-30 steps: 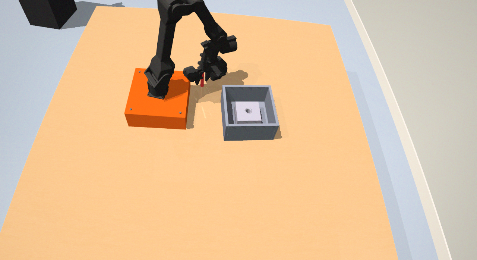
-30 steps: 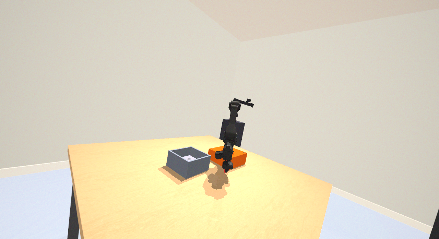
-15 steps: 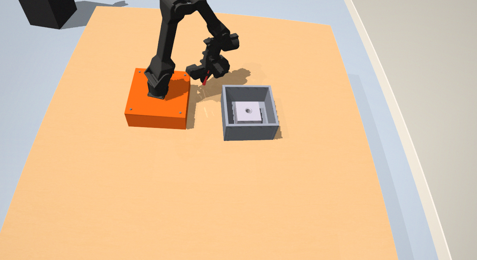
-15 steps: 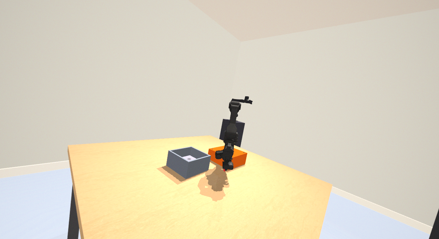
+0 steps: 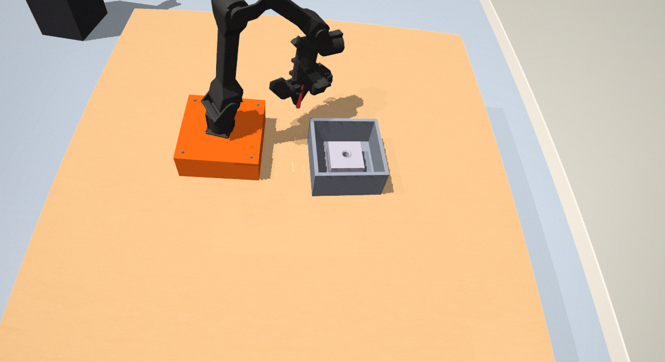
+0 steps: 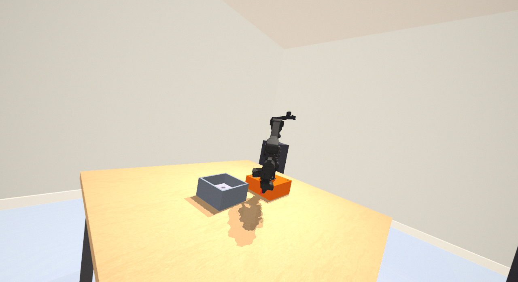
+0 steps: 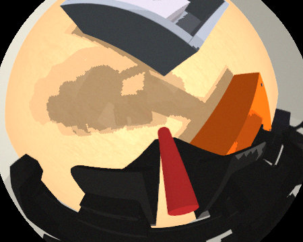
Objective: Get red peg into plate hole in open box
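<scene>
My gripper is shut on the red peg and holds it in the air above the table. The peg hangs down from the fingers, slightly tilted. The grey open box stands on the table in front of and to the right of the gripper. Inside it lies the white plate with its round hole. The peg is behind the box's back wall, outside the box.
The arm stands on an orange base block, left of the box. A black box stands on the floor beyond the table's far left corner. The table's edges lie far from the gripper.
</scene>
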`<act>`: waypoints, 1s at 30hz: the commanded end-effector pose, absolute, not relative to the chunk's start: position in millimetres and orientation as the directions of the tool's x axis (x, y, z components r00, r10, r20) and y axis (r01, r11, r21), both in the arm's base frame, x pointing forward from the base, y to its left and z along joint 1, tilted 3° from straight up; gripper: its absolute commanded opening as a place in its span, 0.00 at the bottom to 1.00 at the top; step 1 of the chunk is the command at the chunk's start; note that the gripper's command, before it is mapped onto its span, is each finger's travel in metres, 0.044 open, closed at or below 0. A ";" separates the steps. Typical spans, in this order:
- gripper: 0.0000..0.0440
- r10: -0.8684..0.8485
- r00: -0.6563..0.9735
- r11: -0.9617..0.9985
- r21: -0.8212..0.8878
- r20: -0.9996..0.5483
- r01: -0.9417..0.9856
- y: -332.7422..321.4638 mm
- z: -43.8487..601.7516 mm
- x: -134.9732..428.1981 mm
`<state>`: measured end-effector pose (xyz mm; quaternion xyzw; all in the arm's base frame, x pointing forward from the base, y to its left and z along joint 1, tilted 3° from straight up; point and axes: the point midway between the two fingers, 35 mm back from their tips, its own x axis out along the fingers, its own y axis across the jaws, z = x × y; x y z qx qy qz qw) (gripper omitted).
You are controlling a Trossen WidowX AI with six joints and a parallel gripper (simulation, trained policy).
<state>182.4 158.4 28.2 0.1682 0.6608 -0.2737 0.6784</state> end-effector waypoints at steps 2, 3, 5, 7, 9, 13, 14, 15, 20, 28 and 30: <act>0.00 -0.149 0.011 0.788 -0.112 -0.989 0.605 158.0 45.6 194.6; 0.00 -0.150 0.017 0.784 -0.108 -0.989 0.611 157.4 49.5 197.4; 0.00 -0.151 0.030 0.776 -0.100 -0.988 0.623 156.1 57.1 203.4; 0.00 -0.153 0.043 0.765 -0.091 -0.987 0.638 154.3 64.4 209.8; 0.00 -0.157 0.054 0.752 -0.084 -0.986 0.654 151.6 71.4 216.4; 0.00 -0.165 0.073 0.721 -0.070 -0.984 0.690 143.3 81.7 230.0; 0.00 -0.167 0.078 0.712 -0.066 -0.983 0.699 140.8 83.6 233.8; 0.00 -0.170 0.084 0.704 -0.061 -0.982 0.707 138.1 85.5 237.8; 0.00 -0.180 0.109 0.667 -0.040 -0.978 0.744 123.2 93.1 258.4; 0.00 -0.198 0.132 0.619 -0.019 -0.971 0.785 93.5 97.5 289.7; 0.00 -0.202 0.136 0.612 -0.017 -0.970 0.791 85.3 96.9 297.2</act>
